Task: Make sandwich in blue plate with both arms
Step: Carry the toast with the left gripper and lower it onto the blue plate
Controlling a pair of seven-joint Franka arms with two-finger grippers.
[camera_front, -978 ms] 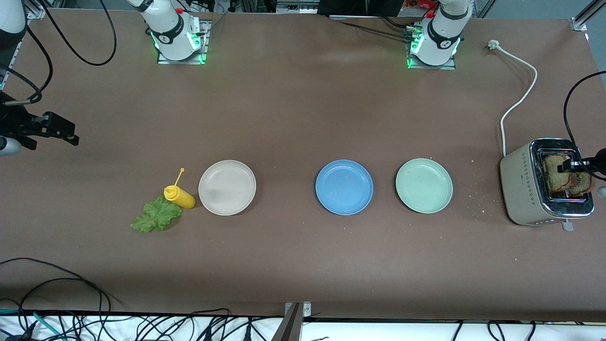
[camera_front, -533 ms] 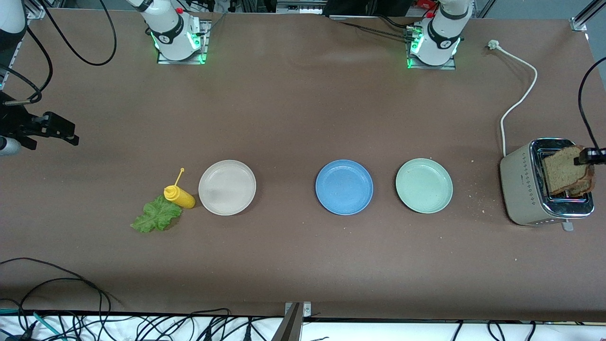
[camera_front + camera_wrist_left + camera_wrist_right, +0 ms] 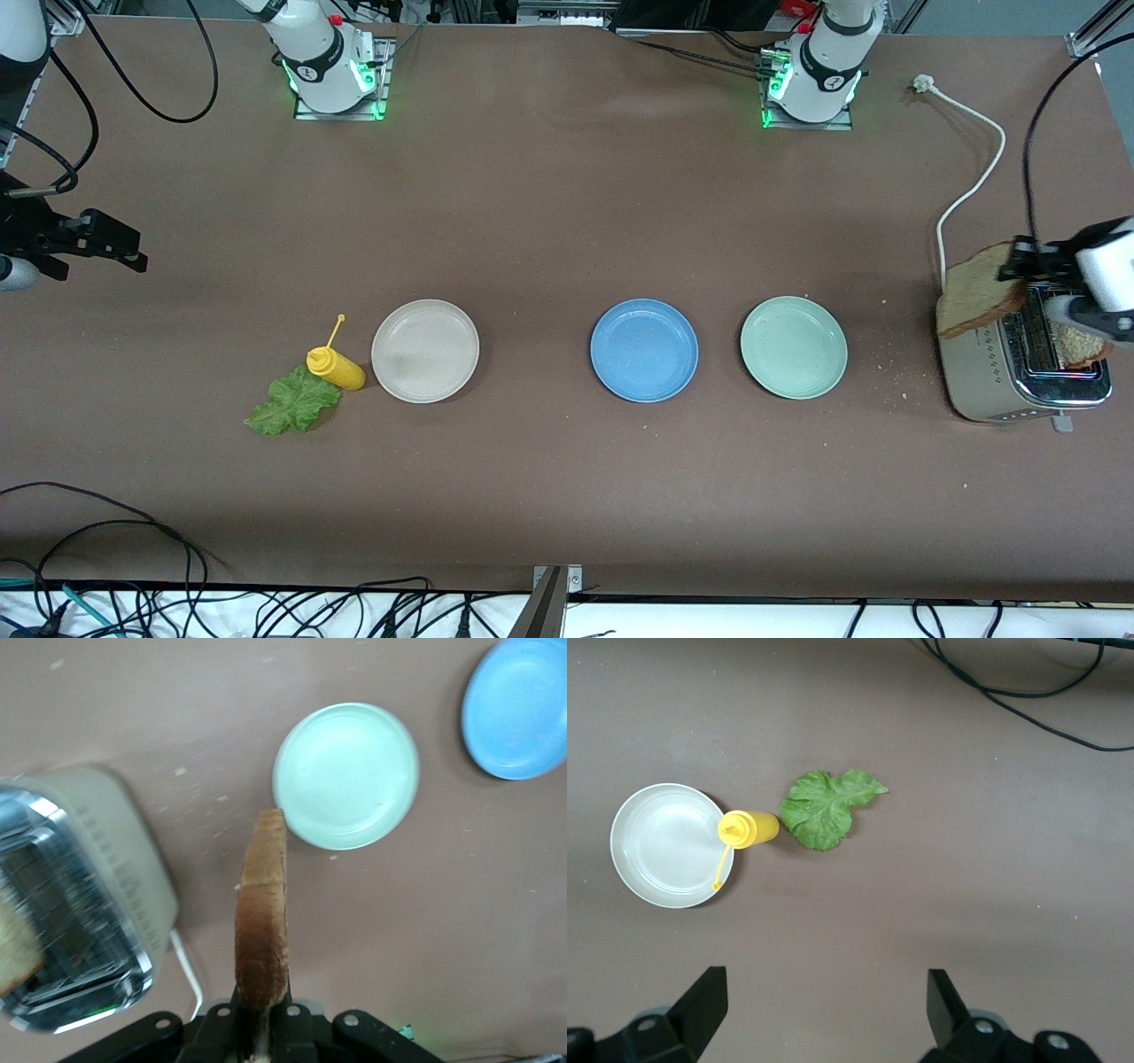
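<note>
Our left tool [image 3: 1019, 264] is clamped on one edge of a slice of brown wholemeal bread [image 3: 977, 301], carrying it in the air over the toaster [image 3: 992, 372] at the left arm's end of the tabletop [image 3: 549, 221]. In the left wrist view the slice [image 3: 261, 921] stands edge-on between the fingers, crust outward. A second slice [image 3: 1076, 344] sits in the toaster's slot. Our right tool [image 3: 824, 1010] hangs with its fingers spread wide and empty, waiting above the right arm's end of the tabletop, over the area nearer the robots' bases than the lettuce.

The blue plate [image 3: 644, 350] lies bare in the middle of the row, between the beige-white plate [image 3: 425, 351] and the pale green plate [image 3: 794, 346], which is the one toward the toaster. The lettuce leaf [image 3: 292, 403] lies flat beside the yellow squeeze bottle [image 3: 335, 367], which touches it, just off the beige-white plate.

We judge the bread light, soft and crumbly: crumbs already dot the tabletop near the toaster, so a gentle pinch at the crust suits it better than squeezing the middle. The lettuce looks thin and floppy; we would take it by a raised ruffle at its rim.
</note>
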